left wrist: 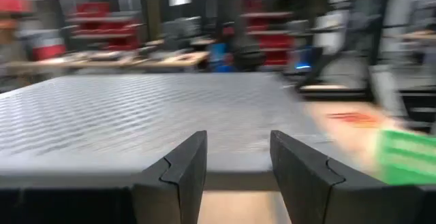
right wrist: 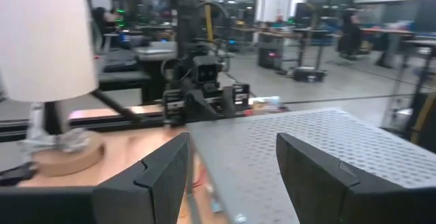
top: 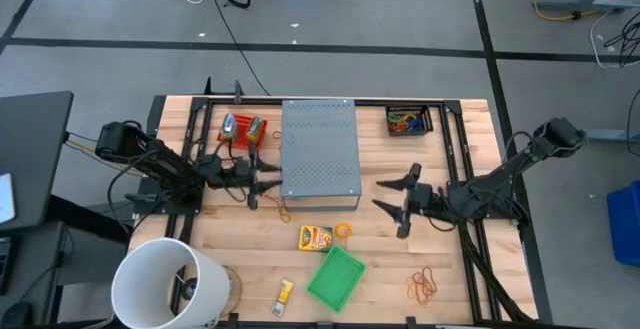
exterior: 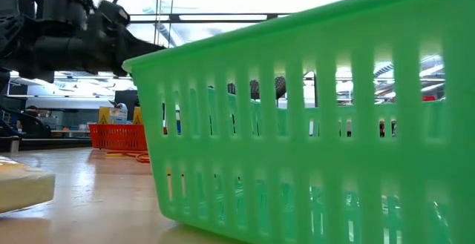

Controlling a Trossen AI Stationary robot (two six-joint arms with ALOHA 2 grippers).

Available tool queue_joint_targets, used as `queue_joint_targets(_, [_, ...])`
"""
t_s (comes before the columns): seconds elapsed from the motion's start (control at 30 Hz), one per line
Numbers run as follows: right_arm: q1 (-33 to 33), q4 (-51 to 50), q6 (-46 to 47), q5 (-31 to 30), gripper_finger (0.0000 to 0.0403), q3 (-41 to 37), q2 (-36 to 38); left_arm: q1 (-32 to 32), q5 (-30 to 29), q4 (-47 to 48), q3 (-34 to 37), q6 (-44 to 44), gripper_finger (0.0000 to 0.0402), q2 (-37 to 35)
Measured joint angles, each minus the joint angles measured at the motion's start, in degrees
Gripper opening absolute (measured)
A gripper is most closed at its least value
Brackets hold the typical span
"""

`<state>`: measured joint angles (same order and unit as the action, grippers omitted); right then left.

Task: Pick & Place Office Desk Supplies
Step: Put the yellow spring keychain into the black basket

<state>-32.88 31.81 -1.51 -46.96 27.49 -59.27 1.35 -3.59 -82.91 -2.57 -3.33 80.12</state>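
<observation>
A yellow-orange packet [top: 315,237] and an orange rubber band [top: 343,231] lie flat on the table near the grey perforated box [top: 320,154]. More orange and red bands [top: 424,286] lie near the front right. My left gripper [top: 270,182] [left wrist: 238,176] stands open and level at the box's left edge, with nothing between its fingers. My right gripper [top: 380,195] [right wrist: 235,176] hangs open above the table to the right of the box, pointing toward it, and holds nothing.
A green basket [top: 336,276] [exterior: 312,125] sits at the front centre and a white-shaded lamp [top: 165,284] at the front left. A red basket [top: 243,132] and a black tray of bands [top: 408,120] stand at the back. A small yellow item [top: 285,291] lies near the front edge.
</observation>
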Motion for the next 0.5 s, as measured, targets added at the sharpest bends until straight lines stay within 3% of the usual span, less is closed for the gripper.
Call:
queue_joint_targets(0.33, [-4.1, -0.4, 0.2, 0.0, 0.0226, 0.0, 0.0, -6.1, 20.1, 0.6, 0.0, -0.3, 0.0168, 0.0])
queue_joint_targets(0.5, [-4.1, -0.5, 2.7, 0.5, 0.0226, 0.0, -2.2, -10.3, 21.6, 2.9, 0.0, 0.2, 0.0168, 0.0])
